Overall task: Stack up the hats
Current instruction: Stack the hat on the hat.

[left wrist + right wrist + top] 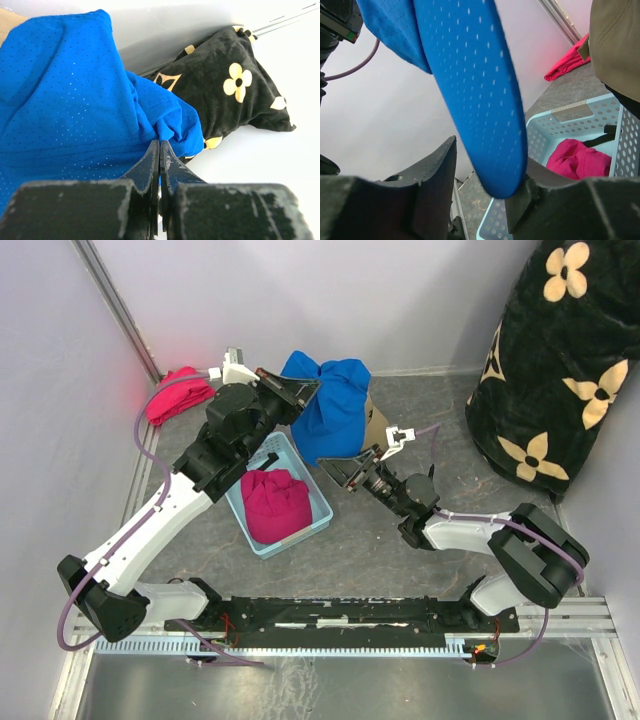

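Both grippers are on one blue hat [330,405]. L gripper [160,144]: fingers pinched tight on a fold of crown fabric, hat hanging from them above the table [400,570]. R gripper [487,165]: fingers apart, straddling the brim [480,100] tip; brim touches one pad w/ a gap at the other, no clamp. Tan hat [380,425] sits just behind the blue one, toward table's far edge. Magenta hat [275,502] lies in light-blue basket [318,502] mid-table. Red cloth [178,395] at far-left corner; black floral bag [560,370] at far-right corner.
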Motion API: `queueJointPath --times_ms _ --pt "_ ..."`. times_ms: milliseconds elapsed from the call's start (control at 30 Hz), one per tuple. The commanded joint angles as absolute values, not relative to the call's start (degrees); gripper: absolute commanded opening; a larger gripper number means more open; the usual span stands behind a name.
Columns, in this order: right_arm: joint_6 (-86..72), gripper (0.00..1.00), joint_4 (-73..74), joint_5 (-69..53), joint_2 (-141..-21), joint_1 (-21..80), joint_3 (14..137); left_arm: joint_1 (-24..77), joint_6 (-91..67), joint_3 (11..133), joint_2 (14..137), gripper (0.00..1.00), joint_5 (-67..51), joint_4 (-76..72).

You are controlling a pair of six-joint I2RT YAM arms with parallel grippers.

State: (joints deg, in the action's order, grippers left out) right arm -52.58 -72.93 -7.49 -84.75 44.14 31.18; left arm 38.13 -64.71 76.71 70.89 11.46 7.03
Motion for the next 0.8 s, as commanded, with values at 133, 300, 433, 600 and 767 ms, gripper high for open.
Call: queueJointPath --times_ms 133,300,433,600,767 --pt "-51.9 0.33 -77.1 -8.5 -81.3 44.3 31.4 38.9 -66.4 76.8 70.7 0.03 13.5 2.7" --pt "-53.0 0.23 -73.1 -8.7 -76.6 42.4 30.4 38.9 -65.5 76.5 70.9 0.03 15.1 1.4" --pt "-57.7 0.21 -68.1 -11.5 -73.3 37.9 31.3 38.8 -64.0 76.3 70.9 0.03 17.3 1.1" --pt "-70.0 0.19 -68.8 -19.8 -75.8 30.1 35.4 38.8 -60.7 78.2 72.7 0.03 19.3 1.4" --pt "-86.2 0.17 -80.9 -29.7 -86.4 23.2 42.8 38.8 -56.4 81.6 74.8 0.03 21.6 2.0"
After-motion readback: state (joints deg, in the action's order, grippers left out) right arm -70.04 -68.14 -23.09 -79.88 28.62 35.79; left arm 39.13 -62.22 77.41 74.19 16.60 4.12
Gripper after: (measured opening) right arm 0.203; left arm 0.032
